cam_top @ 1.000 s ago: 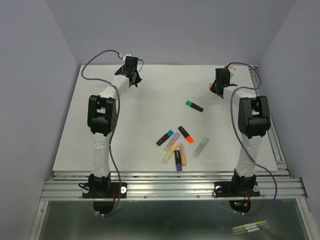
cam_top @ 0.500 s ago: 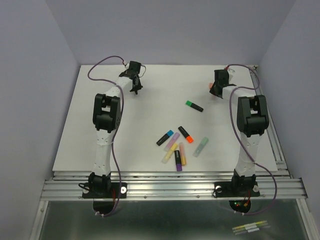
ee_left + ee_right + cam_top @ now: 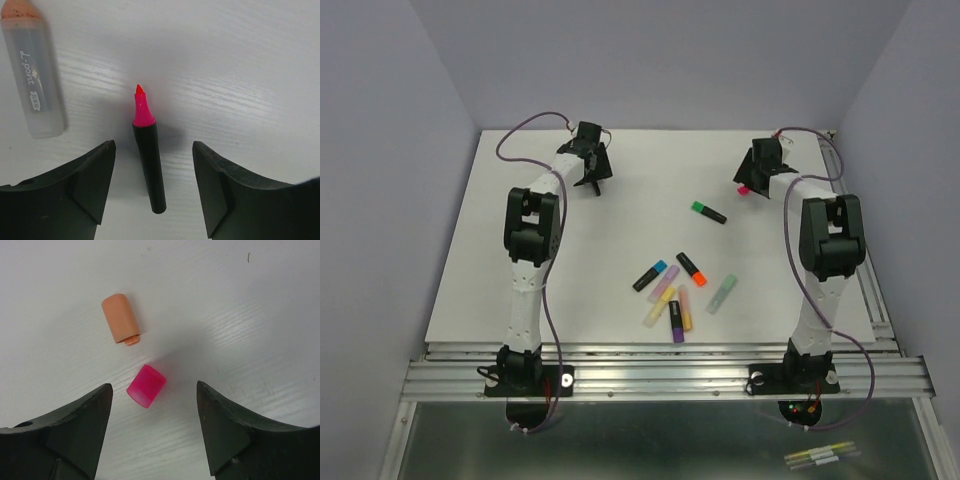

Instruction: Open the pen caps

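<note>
In the left wrist view an uncapped black pen (image 3: 148, 156) with a bare pink tip sits between the fingers of my left gripper (image 3: 153, 145), which is open and not touching it. A capless clear pen (image 3: 34, 75) with an orange tip lies to its upper left. My right gripper (image 3: 153, 386) is open over a loose pink cap (image 3: 146, 386), beside a peach cap (image 3: 120, 318). From above, the left gripper (image 3: 592, 178) is at the far left and the right gripper (image 3: 748, 182) at the far right, with the pink cap (image 3: 743, 189) under it.
Several capped pens lie in a cluster (image 3: 676, 298) at mid-table. A green-capped black pen (image 3: 708, 211) lies alone nearer the right arm. The white board's right edge (image 3: 865, 280) meets a metal rail.
Both grippers have opened. The left one has let go of the black pen and the right one has let go of the pink cap. The left wrist moved down.
</note>
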`<state>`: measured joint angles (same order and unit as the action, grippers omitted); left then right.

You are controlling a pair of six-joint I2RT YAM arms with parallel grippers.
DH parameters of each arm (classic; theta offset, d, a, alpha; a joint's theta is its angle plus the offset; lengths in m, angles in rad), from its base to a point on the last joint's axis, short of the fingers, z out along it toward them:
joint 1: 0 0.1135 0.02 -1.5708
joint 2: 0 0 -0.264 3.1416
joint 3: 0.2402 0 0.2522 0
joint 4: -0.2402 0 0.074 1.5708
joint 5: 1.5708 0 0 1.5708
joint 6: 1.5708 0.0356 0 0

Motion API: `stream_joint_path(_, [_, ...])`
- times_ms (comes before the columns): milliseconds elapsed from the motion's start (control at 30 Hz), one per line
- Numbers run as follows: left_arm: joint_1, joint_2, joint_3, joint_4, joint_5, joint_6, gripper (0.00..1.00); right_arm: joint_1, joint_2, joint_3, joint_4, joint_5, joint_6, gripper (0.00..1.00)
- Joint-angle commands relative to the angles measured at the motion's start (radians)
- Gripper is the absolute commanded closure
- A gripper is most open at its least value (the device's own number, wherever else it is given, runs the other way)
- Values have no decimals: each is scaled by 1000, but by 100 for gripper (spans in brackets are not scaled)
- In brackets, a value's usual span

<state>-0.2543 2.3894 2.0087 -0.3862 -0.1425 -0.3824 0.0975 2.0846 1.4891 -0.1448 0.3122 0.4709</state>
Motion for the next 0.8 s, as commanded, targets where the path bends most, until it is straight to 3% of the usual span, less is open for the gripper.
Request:
stream_joint_path(0, [-16, -186, -21, 24, 29, -10, 4, 1, -124, -50, 68, -50, -24, 18])
stream_joint_path(100, [-23, -235, -51, 35, 37, -21, 1, -1, -176, -82, 105, -88, -73, 0])
stream_joint_path(567, [-62, -594, -385, 144, 86, -75, 1, -1, -403, -256, 240, -340, -195, 0])
stream_joint_path(767, [-62, -677, -435, 181, 106, -73, 1, -1, -409, -263, 249, -469, -212, 0])
